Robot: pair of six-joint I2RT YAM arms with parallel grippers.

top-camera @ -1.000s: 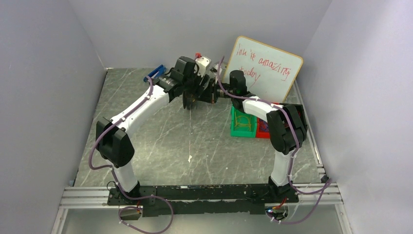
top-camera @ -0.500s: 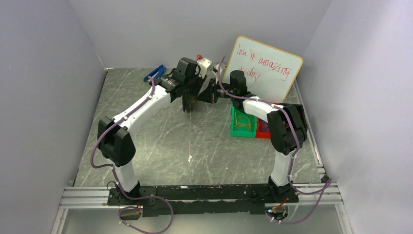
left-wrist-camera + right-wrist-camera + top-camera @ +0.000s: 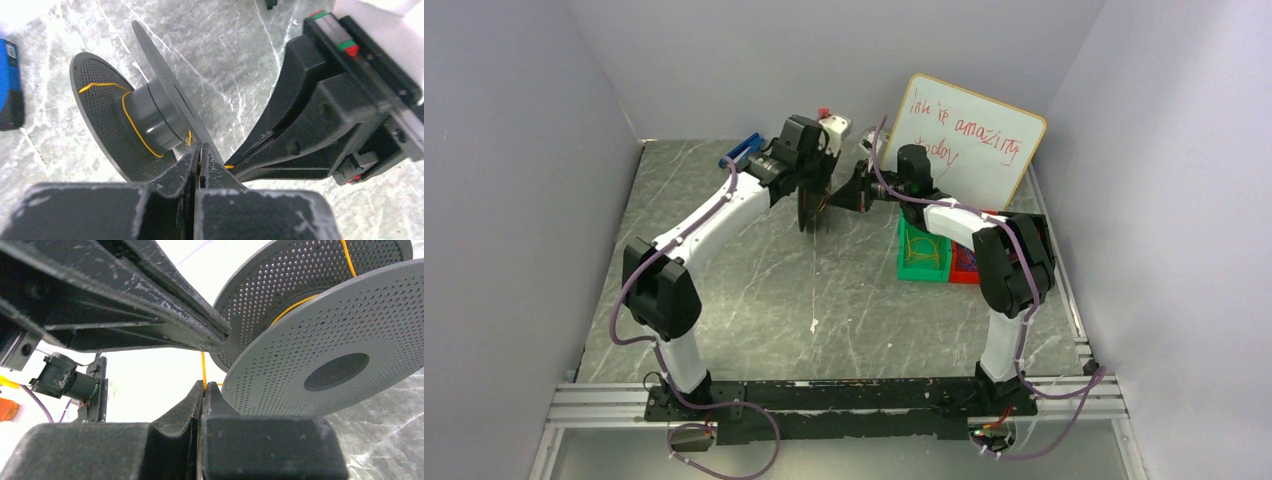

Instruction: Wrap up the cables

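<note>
**Two tight pinches in mid-air**

From above: the left arm stretches forward and inward to the far middle of the table (image 3: 724,290). There the left gripper (image 3: 814,195) sits on a black spool (image 3: 804,218), which stands on edge, on the surface. The right arm's elbow is folded over a red bin (image 3: 922,262). Its forearm swings left, and the right gripper (image 3: 834,203) is nose to nose with its partner.

Left wrist view: the fingers (image 3: 176,167) are pressed together with no gap showing, clamped at the rim of the spool's near disc. The yellow cable (image 3: 133,129) loops loosely round the grey hub. The right gripper's black wedge comes in from the right, its tip just beside.

Right wrist view: the fingers (image 3: 185,410) are closed hard on the cable. It rises straight up from between them, right beside the spool's near disc.
</note>
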